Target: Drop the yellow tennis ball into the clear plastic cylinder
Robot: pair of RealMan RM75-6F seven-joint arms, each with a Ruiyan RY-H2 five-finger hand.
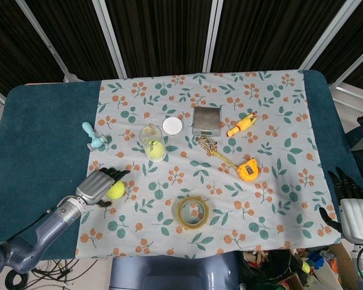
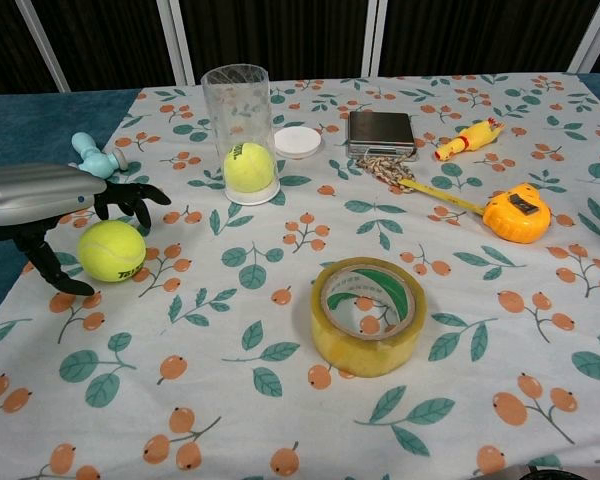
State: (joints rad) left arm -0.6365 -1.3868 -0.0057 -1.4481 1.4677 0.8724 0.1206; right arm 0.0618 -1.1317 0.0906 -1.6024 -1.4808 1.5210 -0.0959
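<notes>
One yellow tennis ball sits on the table, and the left hand curls around it, not gripping yet. Next it must squeeze, lift, and go toward 1 o'clock to the clear plastic cylinder.

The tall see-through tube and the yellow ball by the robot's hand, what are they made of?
The tall clear cylinder looks like thin, glossy plastic: you see another ball through its wall. The yellow tennis ball beside the left hand looks like fuzzy matte felt, probably over rubber, with a dark printed logo.
</notes>
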